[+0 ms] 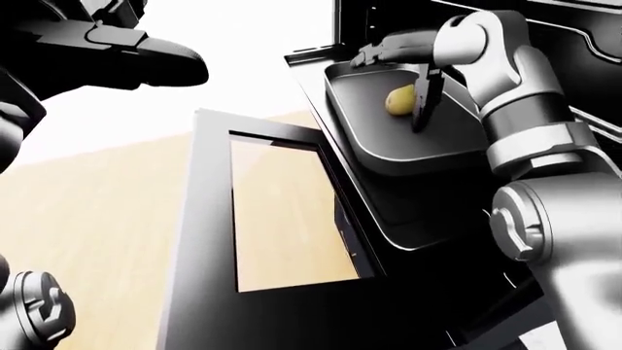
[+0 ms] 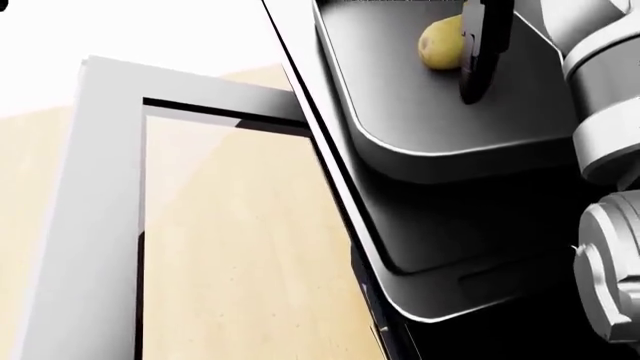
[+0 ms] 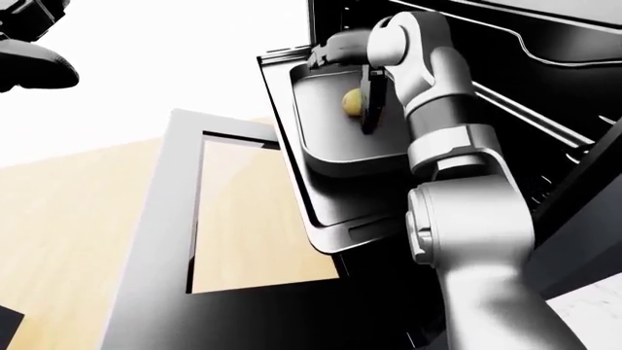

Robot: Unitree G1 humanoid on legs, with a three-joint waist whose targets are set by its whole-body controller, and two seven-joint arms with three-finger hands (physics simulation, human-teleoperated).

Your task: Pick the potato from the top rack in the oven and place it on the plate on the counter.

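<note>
The yellow potato (image 1: 399,100) lies in a dark grey tray (image 1: 428,154) pulled out of the open oven, at the top of the left-eye view. My right hand (image 1: 397,82) reaches over the tray. One dark finger (image 2: 478,52) hangs down against the potato's right side, and the others (image 1: 374,55) stretch past its top left. The fingers stand open about the potato and are not closed on it. My left hand (image 1: 126,51) is a dark shape at the top left, fingers extended and empty. The plate is not in view, and only a corner of the counter is.
The oven door (image 1: 204,233) hangs open with a glass window (image 1: 286,219), through which the wooden floor (image 1: 87,219) shows. A second, lower tray (image 2: 450,255) juts out beneath the first. Wire rack rails (image 3: 545,117) line the oven's inner wall.
</note>
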